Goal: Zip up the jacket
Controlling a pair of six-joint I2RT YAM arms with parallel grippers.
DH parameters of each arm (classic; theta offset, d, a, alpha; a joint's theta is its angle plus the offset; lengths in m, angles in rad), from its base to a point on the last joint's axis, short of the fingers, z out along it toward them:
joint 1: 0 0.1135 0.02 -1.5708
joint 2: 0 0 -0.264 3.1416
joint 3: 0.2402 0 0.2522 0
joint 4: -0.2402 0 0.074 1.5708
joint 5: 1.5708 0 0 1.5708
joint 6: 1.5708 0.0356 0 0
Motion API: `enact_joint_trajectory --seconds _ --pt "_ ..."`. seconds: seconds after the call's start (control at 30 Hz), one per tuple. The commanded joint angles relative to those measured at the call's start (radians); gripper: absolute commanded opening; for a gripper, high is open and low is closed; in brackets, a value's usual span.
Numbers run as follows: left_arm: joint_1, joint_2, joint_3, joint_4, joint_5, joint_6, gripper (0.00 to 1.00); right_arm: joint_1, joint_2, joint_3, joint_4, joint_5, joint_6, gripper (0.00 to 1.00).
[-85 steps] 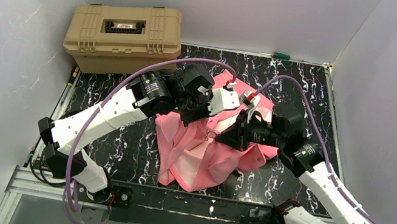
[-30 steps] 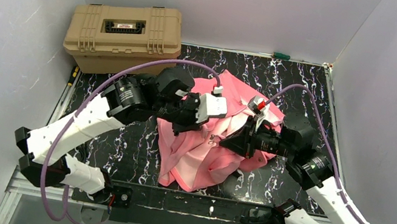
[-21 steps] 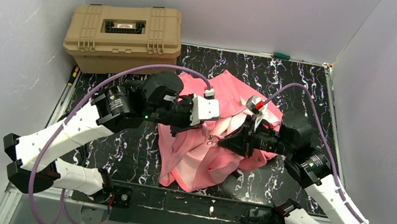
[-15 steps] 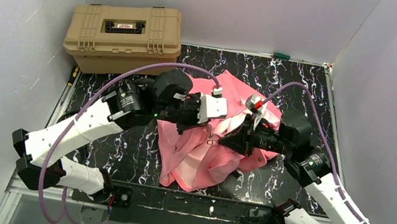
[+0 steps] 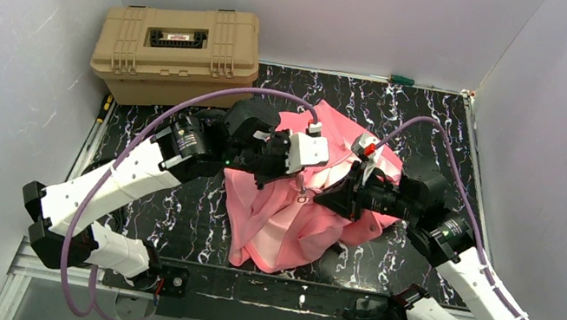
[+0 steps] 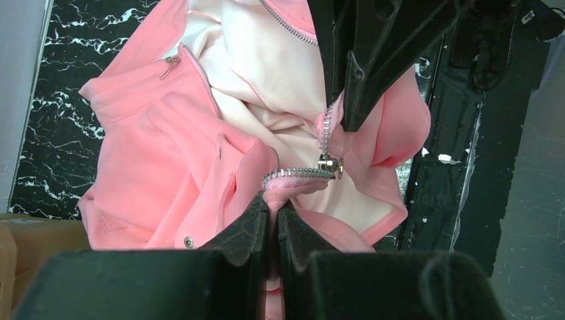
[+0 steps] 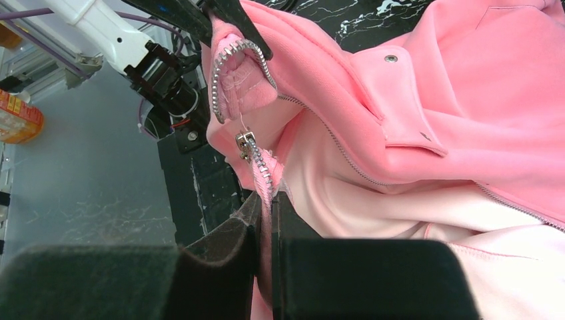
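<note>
Alignment seemed in hand: left gripper [image 6: 273, 210] and right gripper [image 7: 270, 200] each pinched a zipper edge of the jacket [image 5: 278, 221], whose slider [image 6: 330, 163], two o'clock off the left tips, needed threading next.

No legible text in any view. The black plate [image 5: 179, 39] on the case [image 5: 140, 55] lid has pale marks, too small to read. In the right wrist view an orange box [image 7: 16, 112] at the far left edge has dark print, too blurred to read.
</note>
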Motion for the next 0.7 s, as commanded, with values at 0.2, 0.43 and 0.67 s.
enact_joint_trajectory --seconds 0.2,0.43,0.67 --pt "-0.003 0.000 0.048 -0.012 -0.016 -0.004 0.00 -0.003 0.003 0.066 0.035 0.012 0.003 0.01" --pt "-0.002 0.003 0.053 -0.013 -0.025 -0.011 0.00 -0.002 0.004 0.057 0.069 0.015 0.031 0.01" --pt "-0.003 0.006 0.055 -0.013 -0.034 -0.011 0.00 -0.003 0.007 0.047 0.087 0.005 0.052 0.01"
